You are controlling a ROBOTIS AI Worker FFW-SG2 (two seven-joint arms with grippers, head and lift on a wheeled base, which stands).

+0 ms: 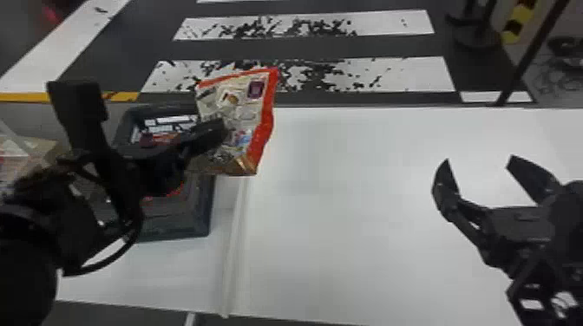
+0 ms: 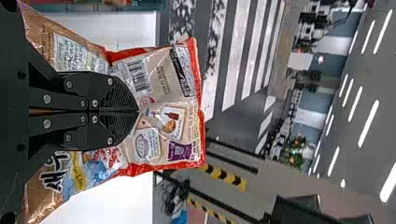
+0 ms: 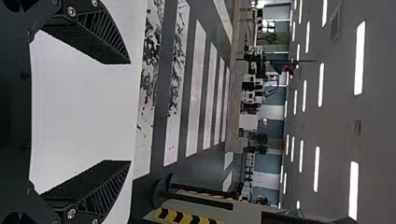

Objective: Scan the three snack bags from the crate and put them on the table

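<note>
L gripper point(image 2: 139, 112) has its fingers clamped on a snack bag point(image 1: 253, 110), pinching the film near mid-bag, so it's held up in the air by the crate's table-side edge, w/ its red-trimmed end standing out past the fingertips. Barcode point(image 2: 138, 76) is uncovered, right beside the fingers, but the film's puckered there; tighter squeeze or a twist could crease the code → prob. no read. Grip's on slick, bulging film, so a quick swing might let the bag pivot or slip, & w/ the crate point(image 1: 201, 212) so close, a drop could land it back inside or across the rim. Lowering too soon could also snag the bag's bottom on that rim. Reddish pkg point(image 1: 158, 138) in the crate is partly blocked by the arm, so can't count what's left; a blind reach there could nip two bags or miss. Table point(image 1: 368, 195) lies to the right of the crate. R gripper point(image 1: 480, 159) is over its far side, fingers spread w/ nothing between; if the bag crosses over carelessly, they might bump.
</note>
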